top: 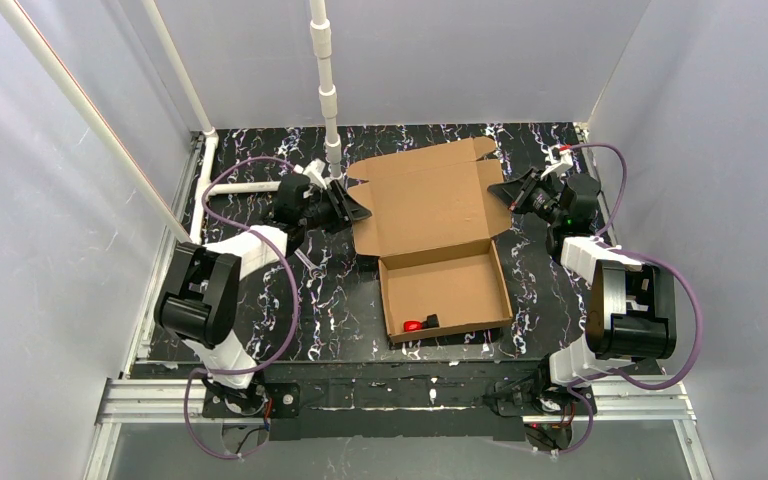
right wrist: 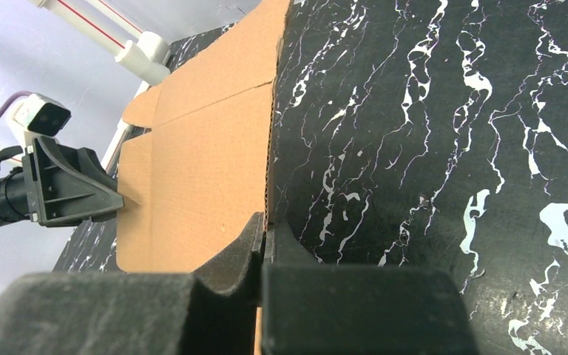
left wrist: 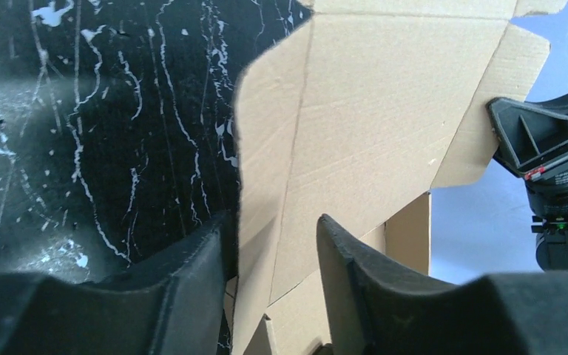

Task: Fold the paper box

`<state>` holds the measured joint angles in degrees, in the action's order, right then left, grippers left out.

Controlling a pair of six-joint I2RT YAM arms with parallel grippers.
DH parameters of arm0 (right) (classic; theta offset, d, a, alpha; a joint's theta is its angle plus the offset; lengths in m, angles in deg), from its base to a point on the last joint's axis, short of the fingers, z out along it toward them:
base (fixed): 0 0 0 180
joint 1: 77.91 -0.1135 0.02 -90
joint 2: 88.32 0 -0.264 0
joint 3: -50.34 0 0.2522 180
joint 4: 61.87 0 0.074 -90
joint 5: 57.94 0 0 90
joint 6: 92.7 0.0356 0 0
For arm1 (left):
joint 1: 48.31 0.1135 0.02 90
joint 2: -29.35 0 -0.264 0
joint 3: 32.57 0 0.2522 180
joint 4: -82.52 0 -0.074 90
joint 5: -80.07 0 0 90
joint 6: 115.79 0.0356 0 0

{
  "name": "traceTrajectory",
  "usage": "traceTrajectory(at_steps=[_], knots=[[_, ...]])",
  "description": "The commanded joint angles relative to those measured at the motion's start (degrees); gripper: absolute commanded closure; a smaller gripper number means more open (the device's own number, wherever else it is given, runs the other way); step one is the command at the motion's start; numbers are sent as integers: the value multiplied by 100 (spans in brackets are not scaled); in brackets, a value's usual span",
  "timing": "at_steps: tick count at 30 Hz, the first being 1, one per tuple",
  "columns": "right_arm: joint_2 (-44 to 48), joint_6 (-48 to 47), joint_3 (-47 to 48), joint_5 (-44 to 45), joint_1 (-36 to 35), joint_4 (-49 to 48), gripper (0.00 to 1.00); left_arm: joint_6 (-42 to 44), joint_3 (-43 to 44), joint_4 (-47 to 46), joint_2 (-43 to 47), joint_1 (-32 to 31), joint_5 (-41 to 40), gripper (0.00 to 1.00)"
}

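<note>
The paper box (top: 430, 200) is brown cardboard, and its near half forms a shallow tray (top: 495, 285) on the black marbled table. Its lid panel (left wrist: 384, 111) stands open, tilted up toward the back. My left gripper (top: 355, 208) is at the lid's left edge. In the left wrist view its jaws (left wrist: 274, 222) are apart, astride the lid's side flap. My right gripper (top: 500, 192) is at the lid's right edge. The right wrist view shows it (right wrist: 266, 222) shut on the cardboard edge (right wrist: 192, 170).
A small red and black object (top: 418, 324) lies in the tray's near left corner. A white pipe post (top: 325, 90) stands just behind the lid, and another pipe (top: 250, 185) runs along the table's left side. White walls close in the table (top: 560, 300) on three sides.
</note>
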<state>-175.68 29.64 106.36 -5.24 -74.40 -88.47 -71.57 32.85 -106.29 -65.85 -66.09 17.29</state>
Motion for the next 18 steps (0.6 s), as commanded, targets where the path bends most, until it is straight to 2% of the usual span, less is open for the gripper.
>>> traceTrajectory(at_steps=[1, 3, 8, 18], knots=[[189, -185, 19, -38, 8, -149, 99, 289, 257, -68, 42, -160, -133, 61], [205, -219, 32, -40, 9, -117, 99, 408, 248, -72, 82, -175, -187, 75], [275, -366, 62, -99, 4, 0, 99, 692, 202, -70, 252, -191, -238, 100], [323, -618, 164, -348, 2, 195, 99, 1057, 141, -72, 626, -219, -253, 100]])
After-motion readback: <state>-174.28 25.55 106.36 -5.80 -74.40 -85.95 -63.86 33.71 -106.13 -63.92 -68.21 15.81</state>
